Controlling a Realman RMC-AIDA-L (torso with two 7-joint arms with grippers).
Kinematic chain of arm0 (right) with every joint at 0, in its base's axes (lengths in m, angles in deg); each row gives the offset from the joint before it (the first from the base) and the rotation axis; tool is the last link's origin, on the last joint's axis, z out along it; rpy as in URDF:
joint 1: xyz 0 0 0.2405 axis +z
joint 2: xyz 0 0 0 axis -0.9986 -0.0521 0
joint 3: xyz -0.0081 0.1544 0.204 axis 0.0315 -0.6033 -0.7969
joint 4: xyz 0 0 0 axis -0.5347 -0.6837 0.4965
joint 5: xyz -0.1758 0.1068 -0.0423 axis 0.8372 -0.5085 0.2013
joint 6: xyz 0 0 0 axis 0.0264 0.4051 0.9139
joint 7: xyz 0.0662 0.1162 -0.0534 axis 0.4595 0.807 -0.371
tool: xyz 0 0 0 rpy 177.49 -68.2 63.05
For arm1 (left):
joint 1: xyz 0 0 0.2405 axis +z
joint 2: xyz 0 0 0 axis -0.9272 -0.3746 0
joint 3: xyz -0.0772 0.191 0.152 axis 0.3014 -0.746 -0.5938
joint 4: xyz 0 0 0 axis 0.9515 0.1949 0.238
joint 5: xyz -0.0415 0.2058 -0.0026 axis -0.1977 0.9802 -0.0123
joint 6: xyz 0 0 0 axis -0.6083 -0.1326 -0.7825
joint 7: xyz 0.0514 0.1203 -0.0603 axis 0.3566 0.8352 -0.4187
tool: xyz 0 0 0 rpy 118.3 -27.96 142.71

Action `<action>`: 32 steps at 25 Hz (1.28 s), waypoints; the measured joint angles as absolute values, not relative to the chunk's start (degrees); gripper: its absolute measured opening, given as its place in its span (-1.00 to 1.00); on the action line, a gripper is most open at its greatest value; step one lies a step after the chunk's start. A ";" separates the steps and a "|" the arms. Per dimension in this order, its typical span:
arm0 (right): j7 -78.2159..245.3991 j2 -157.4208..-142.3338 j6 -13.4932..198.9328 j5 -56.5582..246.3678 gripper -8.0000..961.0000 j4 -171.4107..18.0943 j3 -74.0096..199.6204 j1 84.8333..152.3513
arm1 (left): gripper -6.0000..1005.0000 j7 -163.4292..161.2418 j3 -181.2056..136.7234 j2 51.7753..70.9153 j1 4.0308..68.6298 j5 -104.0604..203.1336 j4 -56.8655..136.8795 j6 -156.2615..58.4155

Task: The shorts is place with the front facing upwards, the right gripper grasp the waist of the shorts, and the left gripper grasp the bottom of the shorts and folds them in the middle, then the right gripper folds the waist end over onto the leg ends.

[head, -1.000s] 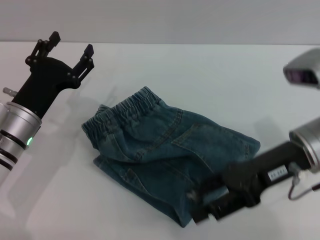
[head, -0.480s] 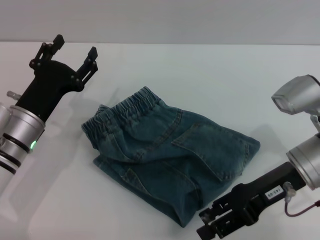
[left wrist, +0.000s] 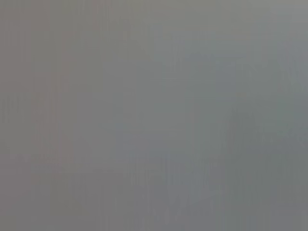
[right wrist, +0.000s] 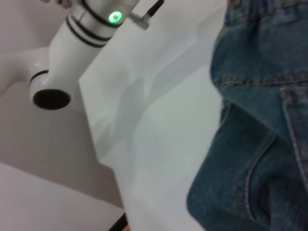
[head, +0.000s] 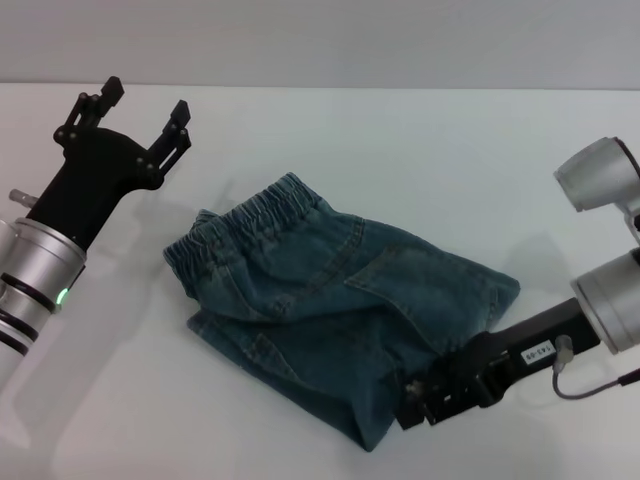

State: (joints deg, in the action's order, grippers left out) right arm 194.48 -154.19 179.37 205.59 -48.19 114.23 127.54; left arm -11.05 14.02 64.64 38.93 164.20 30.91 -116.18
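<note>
The white surface (head: 420,150) fills most of the head view, with a grey wall behind its far edge. In the middle of it lie the denim shorts (head: 340,320), folded over into a rough slanted block that runs from mid-surface toward the near edge. The waist of the shorts (head: 255,222), the darker gathered elastic band, lies at the far-left end of the bundle, facing the far-left corner of the surface. The leg ends cannot be told apart in the folded cloth at the near end.

The left arm's silver-grey wrist (head: 30,275), with black rings and a small green light (head: 61,296), comes in from the left edge of the surface. The left end effector (head: 130,105) is raised near the far-left corner, well apart from the shorts, its two black fingers spread with nothing between them. The left wrist view shows only a featureless grey field.

The right arm (head: 610,290) reaches in from the right edge. The right end effector (head: 420,400) sits low at the near-right side of the bundle, touching or just at the denim's near edge; its fingers are hidden against the cloth, so I cannot tell whether they are spread or pinching.

The right wrist view shows seamed, stitched denim (right wrist: 260,125) lying on the surface, and the left arm's white link beyond the surface edge.
</note>
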 joint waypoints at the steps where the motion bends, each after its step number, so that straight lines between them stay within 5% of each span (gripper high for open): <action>1: 194.49 -154.09 178.83 205.59 0.33 -48.10 114.11 127.50 | 0.62 -11.05 14.04 64.64 38.95 164.20 30.91 -116.18; 18: 192.92 -153.38 169.68 205.19 0.33 -43.42 107.02 125.79 | 0.62 -11.05 14.28 64.37 38.70 163.93 31.62 -115.71; 32: 185.09 -153.93 193.88 194.83 0.33 -28.43 95.32 118.15 | 0.62 -11.75 16.15 64.45 38.94 164.12 28.85 -117.89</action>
State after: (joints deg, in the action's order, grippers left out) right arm 185.09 -153.93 193.88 194.83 -28.43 95.32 118.15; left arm -11.75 16.15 64.45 38.94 164.12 28.85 -117.89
